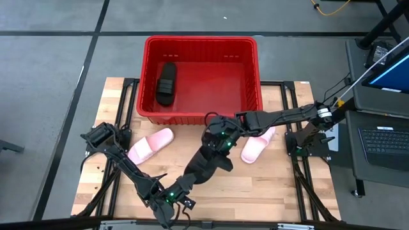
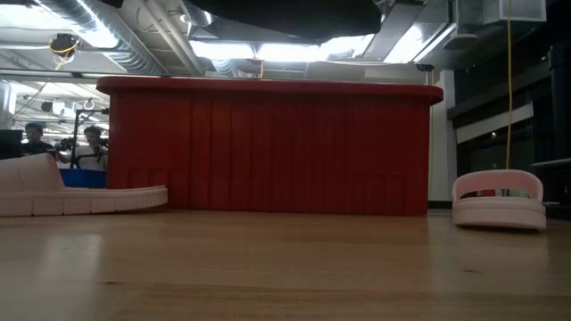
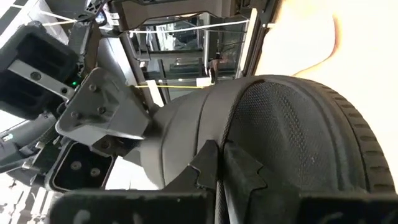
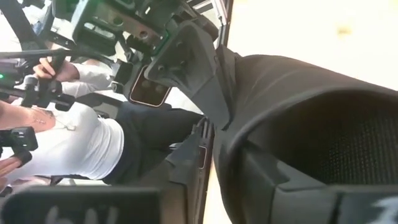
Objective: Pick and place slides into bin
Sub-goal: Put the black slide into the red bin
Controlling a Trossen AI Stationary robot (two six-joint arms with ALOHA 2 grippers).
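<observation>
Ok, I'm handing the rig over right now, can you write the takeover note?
Left gripper: shut on the second black slide, held above the table just in front of the bin.
Right gripper: at the same slide; its grip cannot be judged.
Done: one black slide lies in the bin.
Left: bin the held black slide, then the left pink slide and the right pink slide, both on the table in front of the bin.
</observation>
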